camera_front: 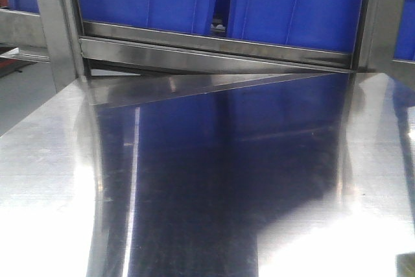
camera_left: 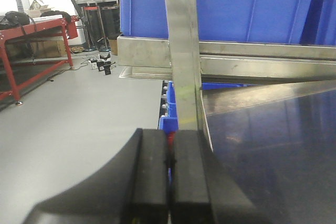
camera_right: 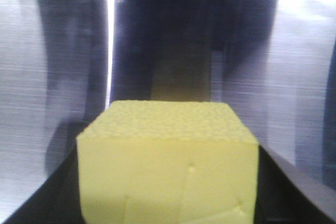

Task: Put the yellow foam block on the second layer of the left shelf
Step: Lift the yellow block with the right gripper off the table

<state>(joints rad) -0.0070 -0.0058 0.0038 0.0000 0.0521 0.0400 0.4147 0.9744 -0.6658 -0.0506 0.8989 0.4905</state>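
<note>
The yellow foam block fills the lower half of the right wrist view, sharp-edged with a pored top face. My right gripper is shut on it, one black finger on its left side and the other on its right. The block hangs over a shiny steel surface. In the left wrist view my left gripper is shut, its black pads pressed together with nothing between them. It sits in front of an upright steel shelf post. The front view shows neither gripper, only a bit of the block at the bottom right corner.
A reflective steel tabletop spreads ahead. Behind it, a steel rail carries blue plastic bins, also seen as blue bins from the left wrist. Grey floor and a red-framed bench lie to the left.
</note>
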